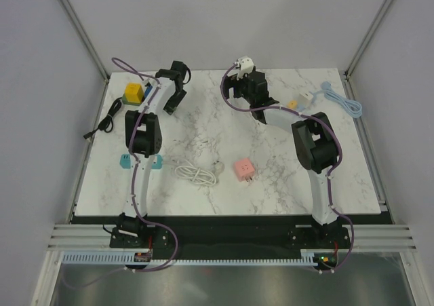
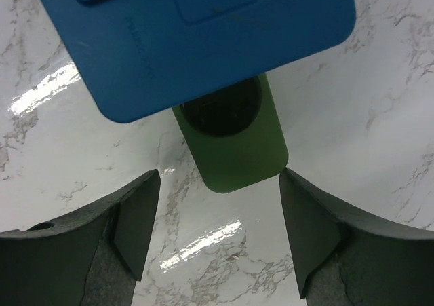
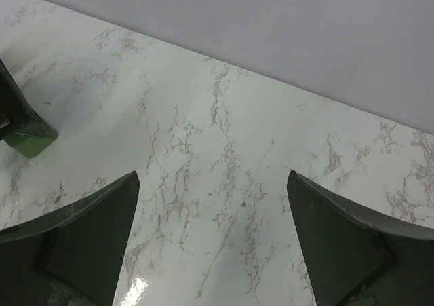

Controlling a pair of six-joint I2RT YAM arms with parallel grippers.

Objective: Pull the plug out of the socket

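The socket (image 1: 135,92) is a green strip with a yellow cube and a blue piece on it, at the back left of the table. A black cord (image 1: 103,123) runs off its left side; where the plug meets the strip is too small to make out. In the left wrist view a blue piece (image 2: 196,34) fills the top, and a green part (image 2: 237,150) with a dark round recess sticks out below it. My left gripper (image 2: 220,174) (image 1: 173,102) is open, its fingertips either side of the green part's end. My right gripper (image 3: 213,177) (image 1: 239,87) is open over bare marble.
A pink cube adapter (image 1: 244,169) and a coiled white cable (image 1: 196,172) lie mid-table. Two teal blocks (image 1: 127,160) sit beside my left arm. A light blue cable (image 1: 342,102) and a small yellow-white plug (image 1: 295,104) lie at the back right. Grey walls enclose the table.
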